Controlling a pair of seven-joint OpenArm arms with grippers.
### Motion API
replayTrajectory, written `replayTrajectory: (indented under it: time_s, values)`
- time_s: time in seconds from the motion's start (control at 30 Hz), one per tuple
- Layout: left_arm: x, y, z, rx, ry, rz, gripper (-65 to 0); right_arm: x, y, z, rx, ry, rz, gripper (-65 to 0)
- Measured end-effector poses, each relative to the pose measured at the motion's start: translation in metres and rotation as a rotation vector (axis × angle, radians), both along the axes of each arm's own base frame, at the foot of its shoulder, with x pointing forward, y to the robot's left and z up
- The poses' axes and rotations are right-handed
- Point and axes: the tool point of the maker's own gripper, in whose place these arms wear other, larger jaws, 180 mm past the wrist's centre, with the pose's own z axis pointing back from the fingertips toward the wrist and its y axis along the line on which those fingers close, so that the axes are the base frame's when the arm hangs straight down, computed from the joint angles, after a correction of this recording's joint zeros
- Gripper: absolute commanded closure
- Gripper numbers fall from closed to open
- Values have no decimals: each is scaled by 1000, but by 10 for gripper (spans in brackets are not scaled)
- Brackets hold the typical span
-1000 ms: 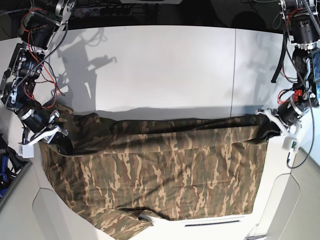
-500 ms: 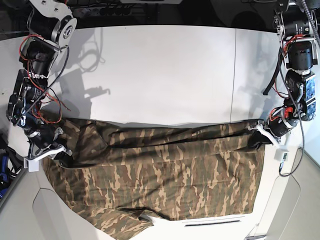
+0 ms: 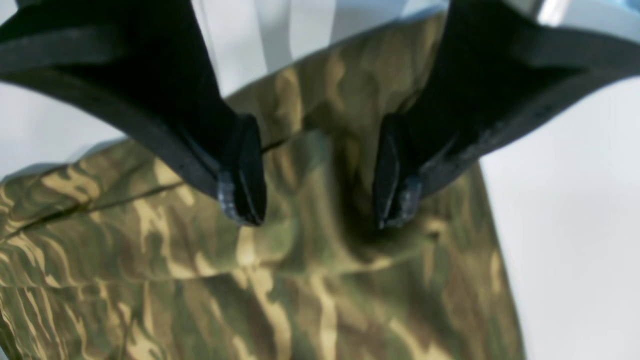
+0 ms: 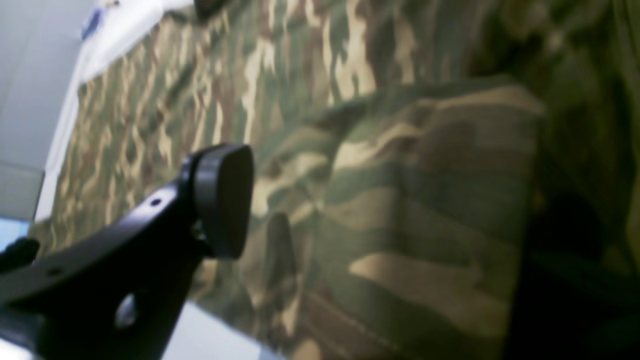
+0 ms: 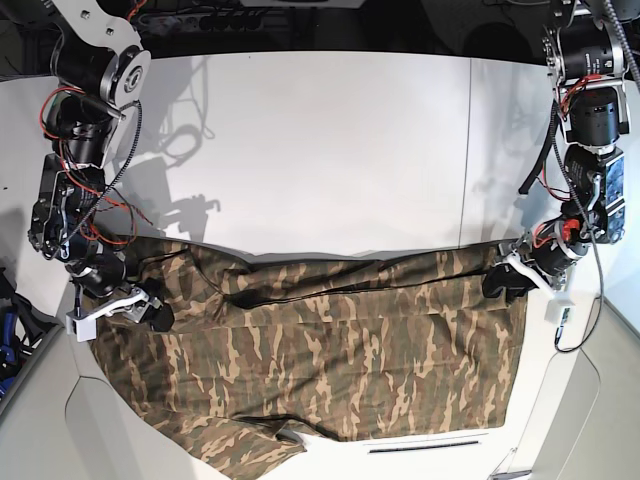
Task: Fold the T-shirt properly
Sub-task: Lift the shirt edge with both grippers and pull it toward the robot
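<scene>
The camouflage T-shirt (image 5: 330, 350) lies on the white table (image 5: 320, 150), its far part folded over toward the near side, so a doubled edge runs from left to right. My left gripper (image 5: 503, 281) stands at the right end of that edge. In the left wrist view its black fingers (image 3: 242, 190) stand apart, open, with a loose ridge of T-shirt (image 3: 310, 260) below the left gripper (image 3: 320, 207). My right gripper (image 5: 152, 313) sits at the left end, open. One of its pads (image 4: 222, 200) is clear of the T-shirt fold (image 4: 425, 200); the other jaw is a dark blur at the right.
A blue object (image 5: 8, 335) lies off the table's left edge. A white panel with a dark slot (image 5: 425, 446) borders the near edge. Cables and arm bases (image 5: 100, 60) stand at the back corners. The table's far half is bare white.
Both grippers carried the folded edge a little nearer and lower, then opened and let go of the T-shirt. The edge now rests on the cloth beneath.
</scene>
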Motion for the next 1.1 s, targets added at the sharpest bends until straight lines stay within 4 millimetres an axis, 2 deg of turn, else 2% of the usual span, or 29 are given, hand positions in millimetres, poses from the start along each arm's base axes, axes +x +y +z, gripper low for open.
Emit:
replayTrajectory:
  time_s: [0.1, 0.23, 0.37, 0.57, 0.63, 0.73, 0.87, 1.0, 1.1]
  values:
    - [-1, 7, 13, -76, -17, 28, -370, -5, -11, 5, -30, 21, 20, -434]
    - [-1, 30, 36, -190, -56, 112, -370, -5, -34, 33, -113, -36, 17, -434]
    - [-12, 43, 36, -207, -31, 126, -370, -20, -50, 38, -169, -40, 1, -434]
    - [-13, 43, 36, -212, -27, 124, -370, -30, -83, 40, -164, -36, -99, -434]
    - [-16, 42, 32, -215, -18, 125, -370, -39, -97, 36, -151, -27, -146, -435]
    - [-30, 42, 18, -212, 19, 129, -384, -60, -110, 20, -141, 15, -192, -434]
    - [-49, 41, 0, -219, 66, 135, -441, -78, -116, 5, -125, 41, -218, -435]
    - [-47, 42, 2, -227, 48, 144, -441, -86, -120, 0, -131, 17, -249, -435]
    - [-51, 42, -4, -205, 66, 142, -441, -94, -124, -8, -139, 24, -267, -435]
